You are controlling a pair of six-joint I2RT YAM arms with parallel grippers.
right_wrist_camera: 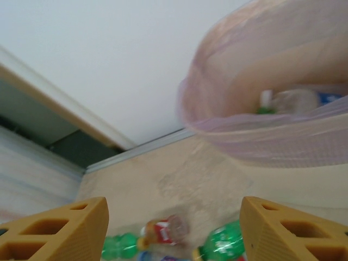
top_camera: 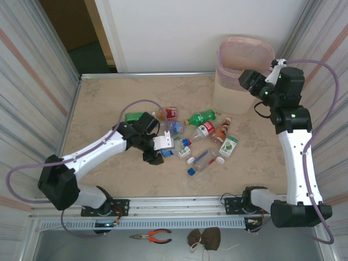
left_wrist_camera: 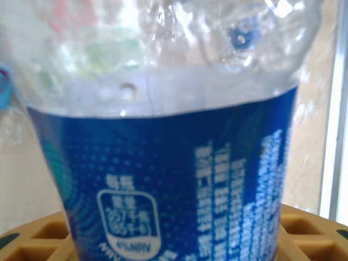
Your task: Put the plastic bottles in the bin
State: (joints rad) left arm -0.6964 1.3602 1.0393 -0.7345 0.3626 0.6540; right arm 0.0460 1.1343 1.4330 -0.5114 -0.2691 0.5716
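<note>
The left gripper point(top_camera: 165, 142) straddled a blue-labelled bottle point(left_wrist_camera: 179, 179), grip uncertain; other plastic bottles point(top_camera: 204, 130) lay toward its three o'clock. Farther off, at two o'clock, stood the bin point(top_camera: 228, 95), the right gripper point(top_camera: 246, 80) beside its rim, spread wide, empty.

Pale pink bin point(top_camera: 242, 70) with slatted sides. Mottled beige table point(top_camera: 109, 103). Clear bottle point(left_wrist_camera: 179, 179) wrapped in a deep blue label with white print. Green bottle point(top_camera: 202, 116). Red-labelled bottle point(top_camera: 171, 113). Orange-handled pliers point(top_camera: 157, 236).
</note>
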